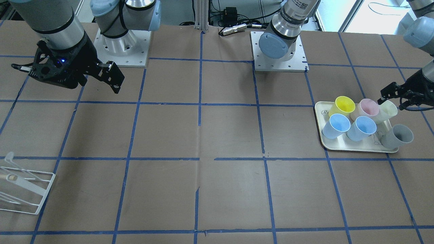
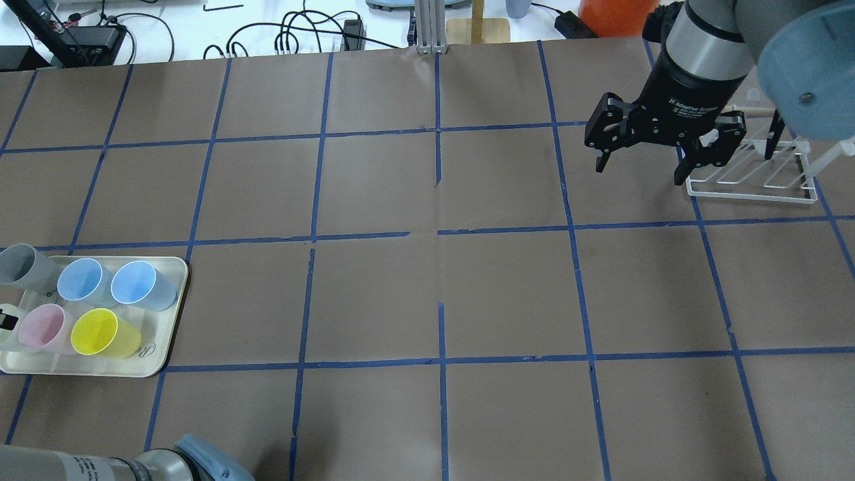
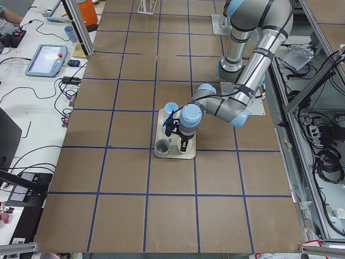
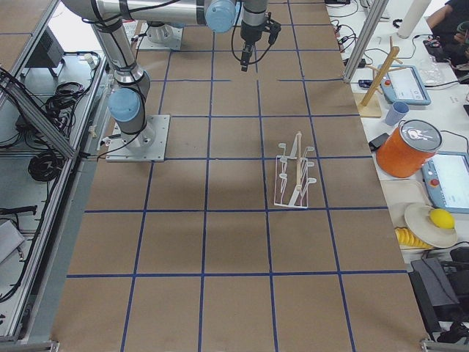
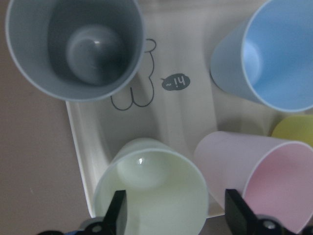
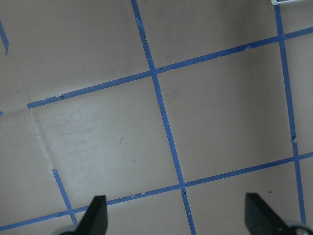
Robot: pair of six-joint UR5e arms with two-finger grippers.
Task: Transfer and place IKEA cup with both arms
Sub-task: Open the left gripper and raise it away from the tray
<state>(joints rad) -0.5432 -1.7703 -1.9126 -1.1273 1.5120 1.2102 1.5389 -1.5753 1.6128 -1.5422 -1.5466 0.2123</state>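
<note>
Table (image 1: 217,142) w/ brown paper cover, blue tape grid. On it: cream tray (image 1: 352,148) at one end, white wire rack (image 1: 27,186) at the opposite end, two arm base plates (image 1: 135,51), prob. bolted down.

Overhead, the left edge cuts off the IKEA cup (image 2: 5,339).

Pale cream IKEA cup (image 5: 151,196) stands upright at the tray's (image 5: 186,112) corner.
</note>
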